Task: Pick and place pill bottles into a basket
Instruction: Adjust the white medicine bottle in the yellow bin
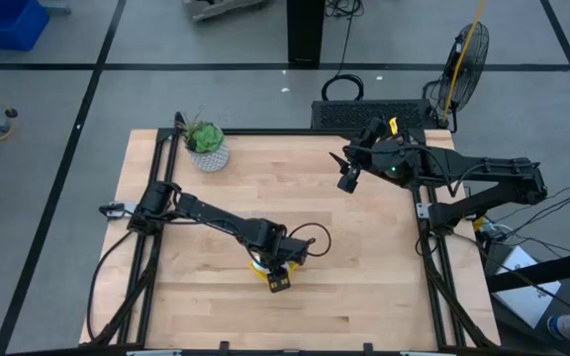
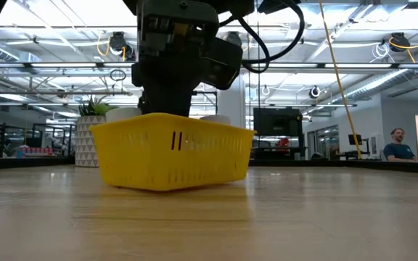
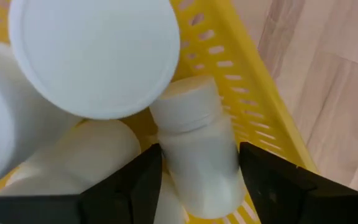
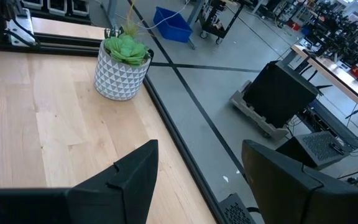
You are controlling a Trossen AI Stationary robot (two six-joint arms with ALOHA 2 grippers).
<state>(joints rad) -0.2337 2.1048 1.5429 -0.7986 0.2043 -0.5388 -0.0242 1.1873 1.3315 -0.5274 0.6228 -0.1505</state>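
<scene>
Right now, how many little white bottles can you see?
At least 4 pill bottles, all in the basket: one between the left gripper fingers, others beside it, one cap-up. More may be hidden.

Left gripper (image 3: 197, 180) spread; right gripper (image 4: 197, 180) spread.

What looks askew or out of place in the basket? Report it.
In the yellow basket, the pill bottles are jumbled, not upright: one pill bottle lies tilted between the left end effector fingers, against the wall. Nothing looks spilled or damaged.
</scene>
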